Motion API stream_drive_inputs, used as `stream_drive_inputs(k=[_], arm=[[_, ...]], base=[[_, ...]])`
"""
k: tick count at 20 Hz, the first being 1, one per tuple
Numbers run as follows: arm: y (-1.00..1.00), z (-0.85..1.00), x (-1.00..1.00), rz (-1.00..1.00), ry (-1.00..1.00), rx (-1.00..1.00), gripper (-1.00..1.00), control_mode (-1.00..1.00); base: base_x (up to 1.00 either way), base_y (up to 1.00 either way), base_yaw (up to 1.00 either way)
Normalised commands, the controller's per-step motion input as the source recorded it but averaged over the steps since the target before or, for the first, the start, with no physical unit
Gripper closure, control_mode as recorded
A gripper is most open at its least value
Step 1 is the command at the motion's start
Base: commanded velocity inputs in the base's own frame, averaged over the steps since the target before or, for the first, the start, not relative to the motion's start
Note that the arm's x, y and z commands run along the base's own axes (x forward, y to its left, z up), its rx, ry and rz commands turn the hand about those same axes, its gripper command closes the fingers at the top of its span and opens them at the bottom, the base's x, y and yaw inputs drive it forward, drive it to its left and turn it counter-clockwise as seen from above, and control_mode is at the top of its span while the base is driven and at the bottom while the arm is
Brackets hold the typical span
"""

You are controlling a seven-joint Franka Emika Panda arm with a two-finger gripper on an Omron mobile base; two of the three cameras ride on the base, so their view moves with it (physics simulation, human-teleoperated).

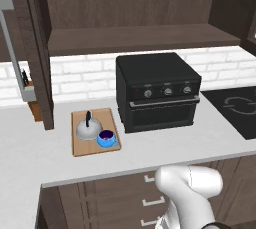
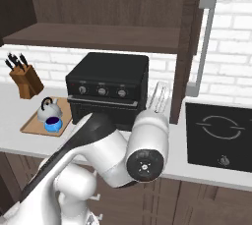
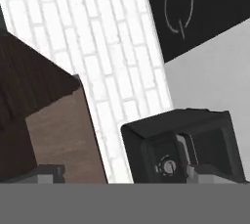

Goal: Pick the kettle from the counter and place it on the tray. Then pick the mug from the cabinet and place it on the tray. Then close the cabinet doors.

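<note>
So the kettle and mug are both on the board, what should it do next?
Probably swing the open claw toward the right cabinet door to push it shut: the kettle and mug already sit on the tray, and both doors stand open.

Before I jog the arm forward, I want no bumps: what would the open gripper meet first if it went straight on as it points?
Probably the black oven, which sits just ahead of the gripper in the hand view; depth there is unclear.
</note>
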Motion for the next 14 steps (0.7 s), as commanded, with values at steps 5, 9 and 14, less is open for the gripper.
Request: stream_drive_inputs(k=[5, 9, 14], arm=[[-0.45, 0.17, -0.26, 0.00, -0.21, 0.00, 1.00, -1.00], [-0.54, 0.16, -0.15, 0.00, -0.14, 0.00, 1.00, -1.00], [-0.61, 0.18, -0.95, 0.03, -0.42, 0.00, 1.00, -1.00]], base=[[0.00, 0.00, 0.00], [0.00, 0.00, 0.00], [0.00, 0.00, 0.00]])
